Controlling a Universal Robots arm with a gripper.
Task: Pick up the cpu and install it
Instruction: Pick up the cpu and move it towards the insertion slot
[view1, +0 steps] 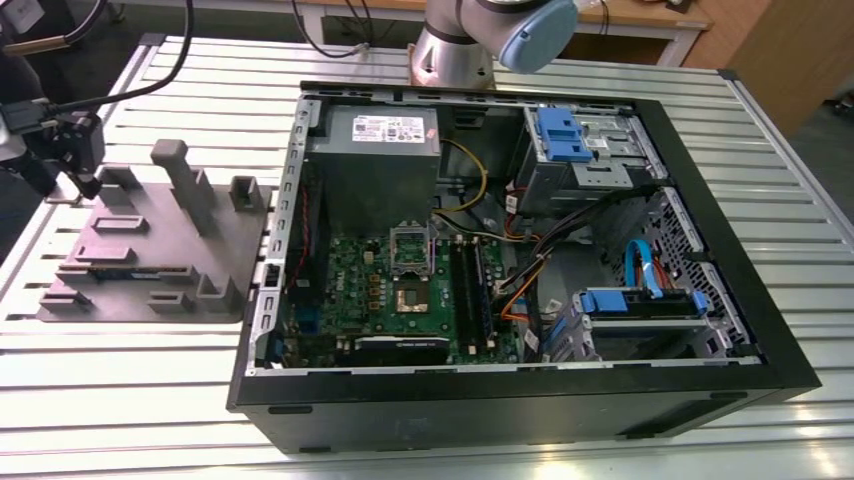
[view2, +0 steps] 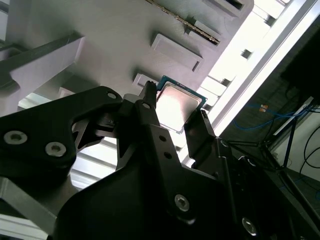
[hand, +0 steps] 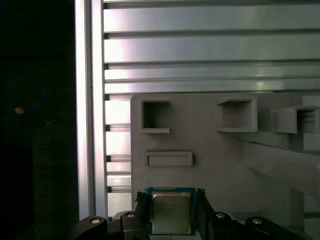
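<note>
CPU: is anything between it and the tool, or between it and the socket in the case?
Nothing visible separates the tool from the cpu; in both wrist views the chip is held right at its tip with the grey fixture behind it. Toward the socket, the computer case's side wall rises between fixture and motherboard.

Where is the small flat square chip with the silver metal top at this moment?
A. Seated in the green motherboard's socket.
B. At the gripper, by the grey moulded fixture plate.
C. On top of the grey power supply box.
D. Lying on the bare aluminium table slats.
B: both wrist views show the cpu right at the gripper, with the grey fixture plate behind it.
</note>
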